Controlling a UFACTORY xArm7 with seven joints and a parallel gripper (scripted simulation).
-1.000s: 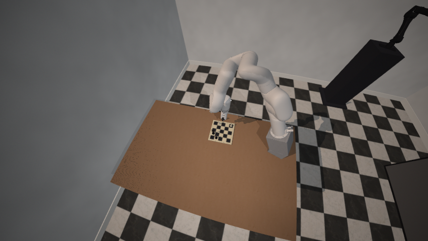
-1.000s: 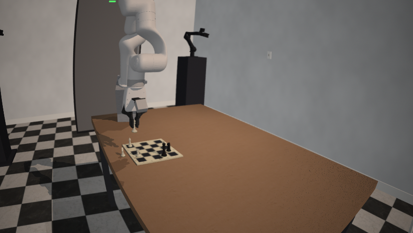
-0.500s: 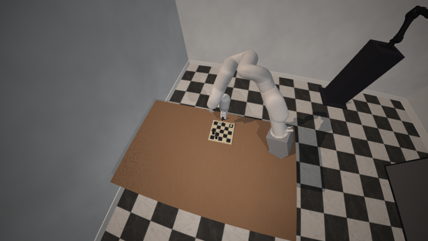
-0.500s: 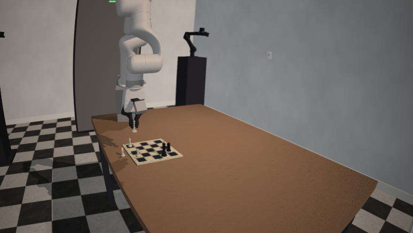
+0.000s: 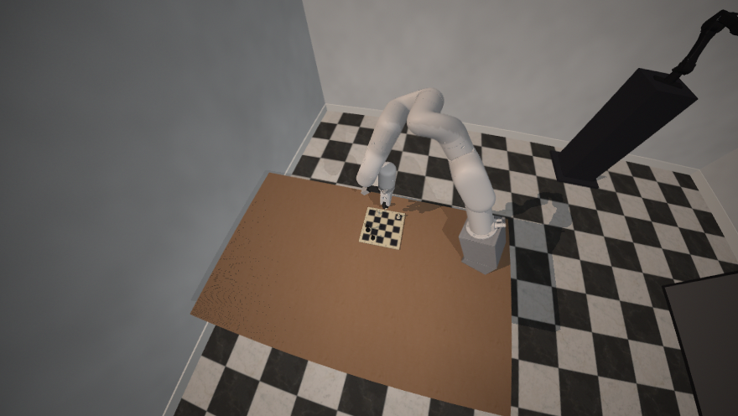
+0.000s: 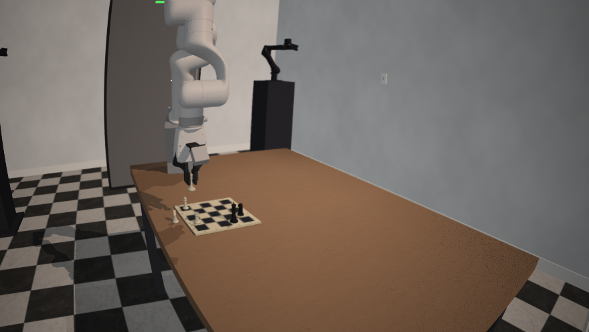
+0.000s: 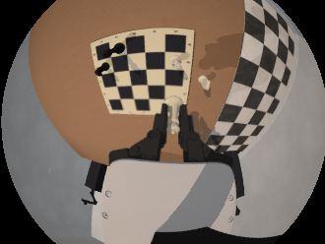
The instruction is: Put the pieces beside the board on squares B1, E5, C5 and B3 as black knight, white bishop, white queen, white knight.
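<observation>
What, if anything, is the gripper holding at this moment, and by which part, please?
The gripper is shut on a white chess piece, pinched by its upper part; the base hangs free below the fingertips, above the table. Which piece cannot be told.

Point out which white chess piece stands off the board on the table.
The small white piece just beyond the board's near-left edge. The other white pieces stand on squares, and one hangs in the gripper.

The long brown wooden table [image 6: 350, 231] stands on a black-and-white checkered floor [image 6: 61, 264]. A small cream-and-black chessboard [image 6: 251, 223] lies flat on the table, near its far end in the exterior view. A small white chess piece [image 6: 175, 217] stands directly on the table just beside the board, at its nine o'clock edge.
</observation>
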